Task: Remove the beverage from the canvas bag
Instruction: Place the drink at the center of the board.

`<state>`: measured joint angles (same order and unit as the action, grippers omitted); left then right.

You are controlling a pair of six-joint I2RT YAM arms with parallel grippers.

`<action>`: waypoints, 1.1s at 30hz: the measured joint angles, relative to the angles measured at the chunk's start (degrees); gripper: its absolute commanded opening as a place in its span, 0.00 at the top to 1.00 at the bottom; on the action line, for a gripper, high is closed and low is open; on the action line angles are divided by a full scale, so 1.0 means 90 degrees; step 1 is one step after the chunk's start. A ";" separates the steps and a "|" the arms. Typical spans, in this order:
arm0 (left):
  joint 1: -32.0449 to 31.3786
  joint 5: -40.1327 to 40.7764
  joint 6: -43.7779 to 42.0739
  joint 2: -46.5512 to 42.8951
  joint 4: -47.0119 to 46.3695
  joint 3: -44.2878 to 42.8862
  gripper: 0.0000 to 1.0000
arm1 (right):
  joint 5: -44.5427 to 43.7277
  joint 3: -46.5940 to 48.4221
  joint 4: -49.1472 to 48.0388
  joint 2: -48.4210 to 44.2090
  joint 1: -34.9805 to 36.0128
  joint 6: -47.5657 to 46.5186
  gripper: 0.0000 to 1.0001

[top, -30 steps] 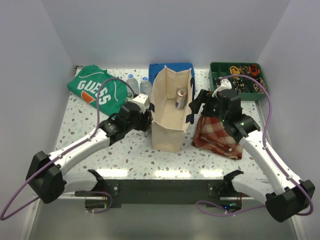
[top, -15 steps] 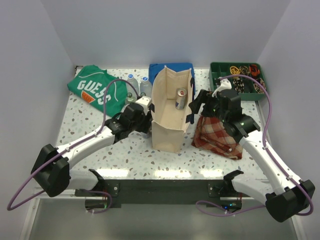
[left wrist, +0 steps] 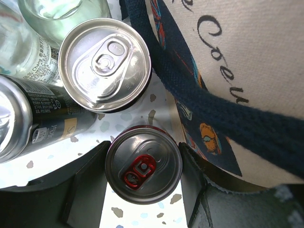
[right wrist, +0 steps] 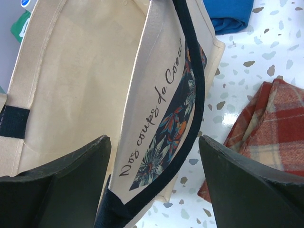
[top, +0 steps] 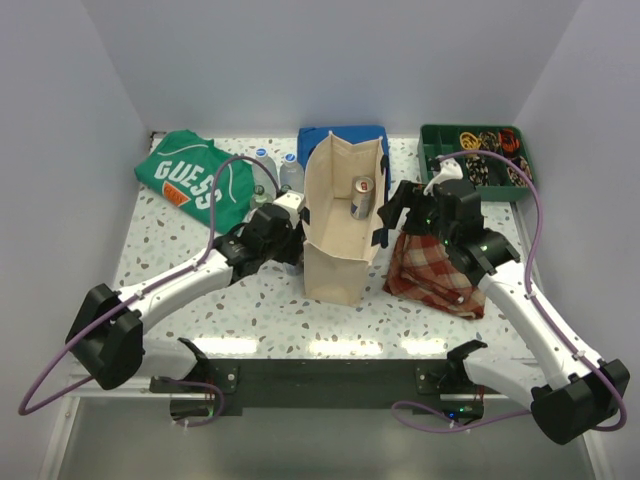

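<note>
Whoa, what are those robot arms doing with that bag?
They are taking drinks out of the tall cream canvas bag with navy handles. The left fingers grip a silver can with a red tab, standing on the speckled table beside the bag. The right fingers are open, straddling the bag's side wall. A second silver drink can is inside the bag.

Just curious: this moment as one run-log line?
left end effector: shut on red-tab can; right end effector: open astride canvas bag wall; second can inside bag

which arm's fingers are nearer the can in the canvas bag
Right: right fingers straddle the canvas bag wall beside the can; left fingers clasp a red-tab can outside it.
</note>
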<state>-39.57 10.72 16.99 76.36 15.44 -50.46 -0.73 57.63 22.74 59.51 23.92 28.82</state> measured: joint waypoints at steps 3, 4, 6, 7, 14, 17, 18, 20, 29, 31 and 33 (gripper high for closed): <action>0.0000 0.0000 0.0000 0.0005 -0.0002 0.0000 1.00 | -0.0002 0.0000 0.0002 0.0000 0.0000 0.0002 0.21; 0.0000 0.0000 0.0000 0.0007 -0.0002 0.0000 0.99 | -0.0002 0.0000 0.0002 0.0000 0.0000 0.0002 0.21; 0.0000 0.0002 0.0000 0.0022 -0.0012 -0.0002 0.89 | -0.0002 0.0000 0.0000 -0.0002 0.0000 0.0000 0.20; 0.0000 0.0002 0.0000 0.0029 -0.0017 -0.0002 0.84 | -0.0002 0.0000 0.0002 -0.0002 0.0000 0.0000 0.20; 0.0000 0.0022 0.0005 0.0068 0.0007 -0.0051 0.57 | -0.0002 -0.0002 0.0000 0.0000 0.0000 0.0002 0.20; 0.0000 0.0022 0.0005 0.0075 0.0017 -0.0070 0.50 | -0.0002 -0.0002 0.0002 0.0000 0.0000 0.0000 0.20; 0.0000 0.0024 0.0005 0.0075 0.0022 -0.0075 0.48 | -0.0002 -0.0002 0.0002 0.0000 0.0000 -0.0002 0.20; 0.0000 0.0036 0.0005 0.0075 0.0027 -0.0075 0.44 | -0.0002 -0.0002 0.0002 0.0000 0.0000 -0.0005 0.19; 0.0000 0.0073 0.0005 0.0075 0.0087 -0.0209 0.32 | -0.0002 -0.0002 0.0002 0.0000 0.0000 -0.0017 0.19; 0.0000 0.0075 0.0005 0.0075 0.0053 -0.0245 0.32 | -0.0002 -0.0002 0.0002 0.0000 0.0000 -0.0017 0.19; 0.0000 0.0078 0.0005 0.0075 0.0051 -0.0262 0.32 | -0.0002 -0.0002 0.0002 0.0000 0.0000 -0.0017 0.19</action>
<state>-39.57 11.42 17.04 77.03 15.90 -52.82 -0.75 57.60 22.76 59.51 23.92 28.67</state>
